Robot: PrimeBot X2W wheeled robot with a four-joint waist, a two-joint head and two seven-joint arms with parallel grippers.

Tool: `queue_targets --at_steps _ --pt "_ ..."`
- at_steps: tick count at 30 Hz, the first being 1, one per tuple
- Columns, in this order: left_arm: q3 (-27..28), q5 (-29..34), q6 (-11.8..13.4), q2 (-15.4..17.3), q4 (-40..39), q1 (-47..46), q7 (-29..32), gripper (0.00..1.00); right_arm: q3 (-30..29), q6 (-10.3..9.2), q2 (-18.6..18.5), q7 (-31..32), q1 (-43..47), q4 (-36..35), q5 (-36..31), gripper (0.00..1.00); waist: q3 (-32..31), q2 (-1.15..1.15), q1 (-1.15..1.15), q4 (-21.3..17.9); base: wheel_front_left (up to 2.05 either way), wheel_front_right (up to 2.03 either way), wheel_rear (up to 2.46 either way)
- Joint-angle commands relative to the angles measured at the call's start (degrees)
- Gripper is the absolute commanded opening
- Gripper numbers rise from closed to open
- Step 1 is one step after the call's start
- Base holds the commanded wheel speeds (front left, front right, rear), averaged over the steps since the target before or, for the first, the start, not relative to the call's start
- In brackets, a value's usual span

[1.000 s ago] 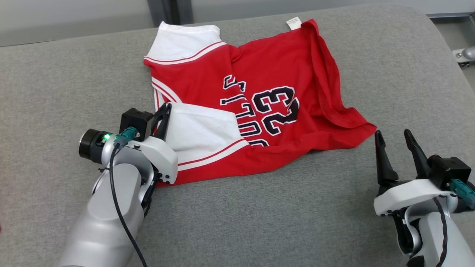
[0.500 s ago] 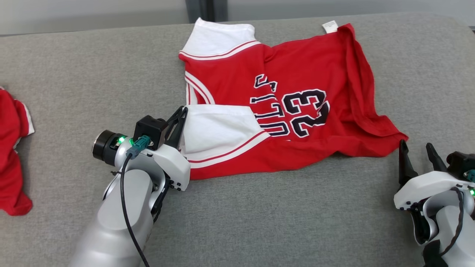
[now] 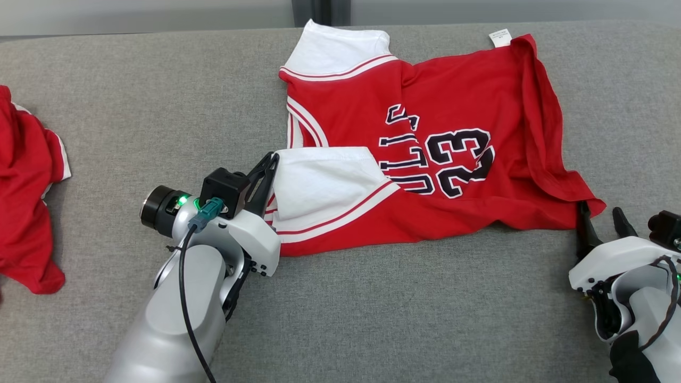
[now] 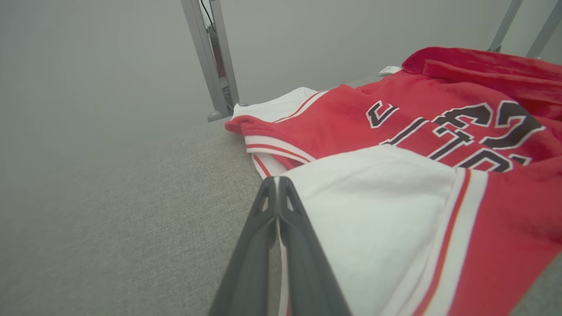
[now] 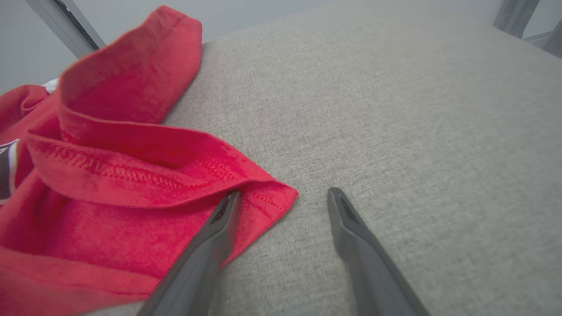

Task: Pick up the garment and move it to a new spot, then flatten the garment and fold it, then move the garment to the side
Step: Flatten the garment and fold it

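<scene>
closer now, open right end effector (image 3: 600, 208) meets garment (image 3: 468, 96) corner; left end effector (image 3: 271, 159) clamps sleeve (image 3: 324, 181).

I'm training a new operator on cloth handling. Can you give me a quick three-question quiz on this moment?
1. True or false: the left gripper is shut on the white sleeve of the jersey.
2. The right gripper, at the jersey's red corner, is: A) open, B) shut on the cloth, C) shut on nothing.
3. Fill in: the number printed on the jersey is ___.

Key: 1 true; 2 A; 3 23.
</scene>
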Motion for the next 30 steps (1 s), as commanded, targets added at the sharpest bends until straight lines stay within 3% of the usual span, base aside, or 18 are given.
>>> queue_targets --at_steps 1,2,3,4,19,30 --pt "0.04 0.06 -0.01 0.25 -0.27 0.50 -0.04 0.00 0.92 0.06 0.65 0.35 0.26 1.08 0.75 0.94 -0.03 0.00 0.00 0.10 0.00 0.00 0.00" --pt "0.03 0.00 0.05 0.23 -0.39 0.59 -0.04 0.00 1.75 0.08 0.77 0.40 0.14 1.26 1.55 0.46 -0.08 0.00 0.00 0.16 0.00 0.00 0.00" --pt "0.02 -0.06 0.12 0.23 -0.47 0.69 -0.04 0.00 2.61 0.09 0.77 0.42 0.08 1.39 2.42 0.27 -0.16 0.00 0.00 0.20 0.00 0.00 0.00" --pt "0.01 -0.11 0.17 0.23 -0.56 0.83 -0.04 0.00 3.31 0.09 0.65 0.42 0.13 1.42 3.17 0.00 -0.26 0.00 0.00 0.23 0.00 0.00 0.00" --pt "2.02 -1.14 0.80 0.21 -5.95 6.24 -0.04 0.00 8.75 0.08 -2.47 0.21 3.10 -5.75 13.28 0.00 -7.07 0.00 0.00 0.16 0.00 0.00 0.00" --pt "8.28 -0.13 1.77 0.56 -22.97 10.45 -0.04 0.00 12.25 0.08 -5.09 3.04 -0.76 -12.12 26.17 0.00 -14.78 0.00 0.00 0.89 0.00 0.00 0.00"
